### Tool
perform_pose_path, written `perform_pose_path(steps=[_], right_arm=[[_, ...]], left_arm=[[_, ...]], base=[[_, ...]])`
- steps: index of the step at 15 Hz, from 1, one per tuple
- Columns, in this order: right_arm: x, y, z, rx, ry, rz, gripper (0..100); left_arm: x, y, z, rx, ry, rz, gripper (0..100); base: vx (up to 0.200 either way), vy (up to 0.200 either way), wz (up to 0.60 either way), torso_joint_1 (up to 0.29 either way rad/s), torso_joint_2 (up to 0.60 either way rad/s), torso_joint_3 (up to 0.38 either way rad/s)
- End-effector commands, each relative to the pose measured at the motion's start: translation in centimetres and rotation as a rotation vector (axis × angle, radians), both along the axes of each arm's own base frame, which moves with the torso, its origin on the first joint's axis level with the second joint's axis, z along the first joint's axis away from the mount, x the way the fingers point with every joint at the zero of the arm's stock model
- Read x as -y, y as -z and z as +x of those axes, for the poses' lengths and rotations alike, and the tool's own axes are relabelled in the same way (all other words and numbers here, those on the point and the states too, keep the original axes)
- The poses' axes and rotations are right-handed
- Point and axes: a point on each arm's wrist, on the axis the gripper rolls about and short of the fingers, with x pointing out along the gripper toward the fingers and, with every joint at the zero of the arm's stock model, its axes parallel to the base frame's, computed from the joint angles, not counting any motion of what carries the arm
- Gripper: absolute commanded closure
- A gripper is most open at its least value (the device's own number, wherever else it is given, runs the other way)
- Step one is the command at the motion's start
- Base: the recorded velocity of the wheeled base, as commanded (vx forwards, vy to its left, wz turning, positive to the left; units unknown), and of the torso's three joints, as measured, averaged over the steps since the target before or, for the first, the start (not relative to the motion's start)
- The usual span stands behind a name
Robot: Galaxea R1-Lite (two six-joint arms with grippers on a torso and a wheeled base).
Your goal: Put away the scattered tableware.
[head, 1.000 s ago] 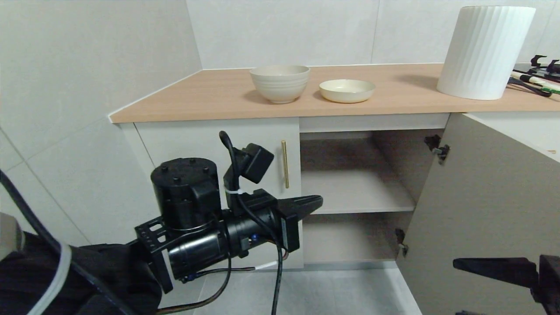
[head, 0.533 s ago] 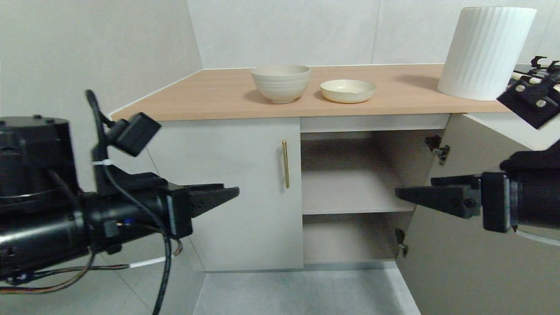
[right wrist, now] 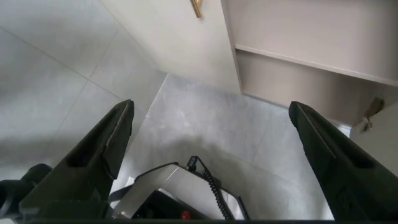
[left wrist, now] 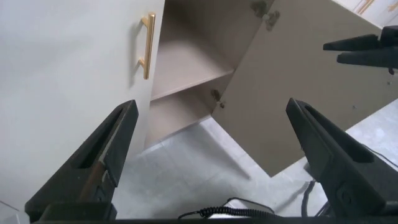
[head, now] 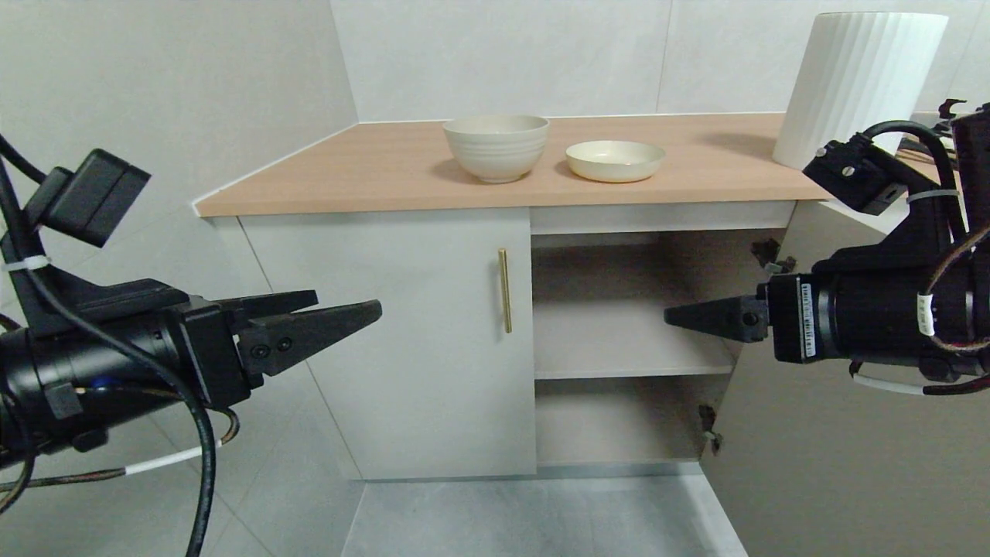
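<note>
Both claws are wide open and empty. Left claw (head: 348,303) hangs in front of the shut door (head: 402,333), right claw (head: 681,317) at the open cupboard's shelf (head: 626,340). Bowl (head: 496,147) and dish (head: 615,160) sit side by side on the tabletop (head: 371,174), above and beyond both claws. Dish is on the right, closer to your right claw, so I'd go up with that arm.

The right tool's (head: 671,316) camera (head: 851,174) is covering the ribbed container's (head: 858,77) base corner; we are failing to identify dark items (head: 948,104) beside it.
</note>
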Motion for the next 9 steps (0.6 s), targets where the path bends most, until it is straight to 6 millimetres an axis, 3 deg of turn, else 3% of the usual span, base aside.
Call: perform_pose_path(steps=[1, 5, 9], right_arm=[[0.09, -0.09, -0.12, 0.003, 0.001, 0.002, 0], [0.12, 0.01, -0.16, -0.006, 0.001, -0.005, 0], [0.27, -0.12, -0.36, -0.006, -0.001, -0.004, 0]], left_arm=[[0.07, -0.30, 0.20, 0.008, -0.003, -0.004, 0], [0.00, -0.61, 0.08, 0.019, -0.001, -0.007, 0], [0.01, -0.55, 0.11, 0.016, -0.001, -0.005, 0]], base=[[0.000, 0.000, 0.00, 0.000, 0.00, 0.000], [0.000, 0.000, 0.00, 0.000, 0.00, 0.000], [0.200, 0.000, 0.00, 0.004, 0.00, -0.001]])
